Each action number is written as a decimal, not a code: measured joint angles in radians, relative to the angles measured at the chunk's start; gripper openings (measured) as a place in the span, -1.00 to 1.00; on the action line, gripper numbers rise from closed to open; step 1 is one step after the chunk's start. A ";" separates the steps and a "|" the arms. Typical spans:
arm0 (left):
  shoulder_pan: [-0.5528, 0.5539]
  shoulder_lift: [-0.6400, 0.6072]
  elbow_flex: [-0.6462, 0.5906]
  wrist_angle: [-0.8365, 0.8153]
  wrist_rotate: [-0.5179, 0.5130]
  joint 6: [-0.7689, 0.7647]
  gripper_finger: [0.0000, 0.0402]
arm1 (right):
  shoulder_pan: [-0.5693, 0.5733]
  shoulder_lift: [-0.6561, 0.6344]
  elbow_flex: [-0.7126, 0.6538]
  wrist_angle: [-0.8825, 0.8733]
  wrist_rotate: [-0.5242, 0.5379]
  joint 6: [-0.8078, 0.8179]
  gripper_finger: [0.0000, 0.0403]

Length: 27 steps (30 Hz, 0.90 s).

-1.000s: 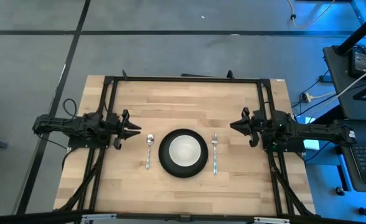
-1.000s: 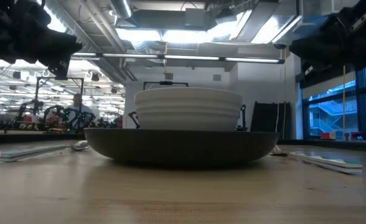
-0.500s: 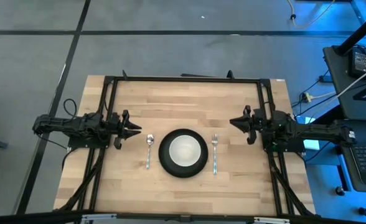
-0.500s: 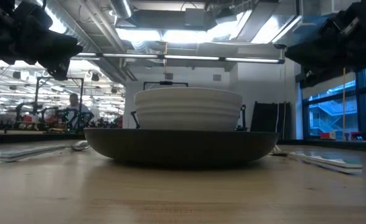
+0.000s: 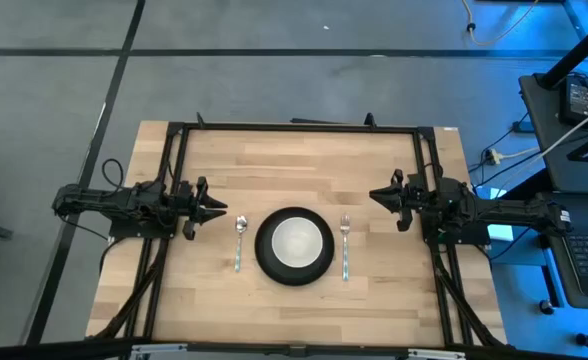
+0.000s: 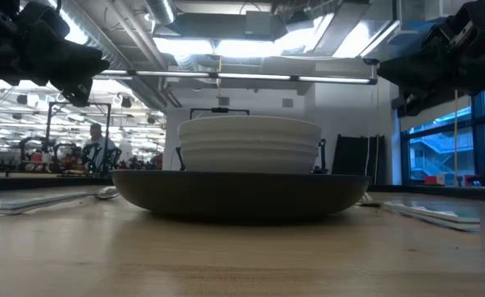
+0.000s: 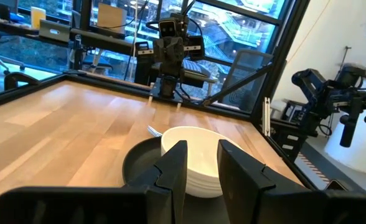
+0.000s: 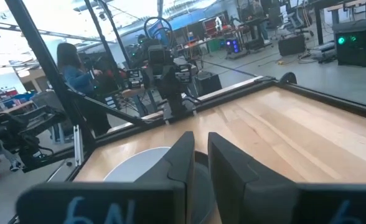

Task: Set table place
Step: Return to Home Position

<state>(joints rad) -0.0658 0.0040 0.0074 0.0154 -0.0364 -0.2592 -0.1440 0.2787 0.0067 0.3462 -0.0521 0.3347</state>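
Right claw point(image 5: 376, 196) had drawn slightly back from the fork point(image 5: 345, 247) since a second before; left claw point(image 5: 220, 211) held position beside the spoon point(image 5: 239, 241). Both claws stood narrowly parted, empty. Between them the pale wood bench point(image 5: 304, 160) carried the plate point(image 5: 293, 246) and bowl point(image 6: 250, 143). Blue handwriting on the right claw.

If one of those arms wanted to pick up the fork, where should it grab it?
Probably mid-handle on the fork, coming straight down. It lies flat on the table, handle long and thin, so fingers can close across its width. The right pincer is nearest; the plate crowds the other side.
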 joint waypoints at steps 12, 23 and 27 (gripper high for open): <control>0.000 0.000 0.000 0.000 0.000 0.000 -0.59 | 0.026 -0.038 0.000 -0.018 -0.002 0.001 -0.76; 0.000 0.000 0.000 0.000 0.000 0.000 -0.59 | 0.117 -0.279 0.000 -0.045 -0.002 0.000 -0.76; 0.000 0.000 0.000 0.000 0.000 0.000 -0.59 | 0.158 -0.278 0.001 0.012 -0.001 -0.002 -0.76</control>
<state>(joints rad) -0.0658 0.0044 0.0074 0.0153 -0.0360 -0.2592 0.0140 0.0010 0.0081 0.3580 -0.0534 0.3325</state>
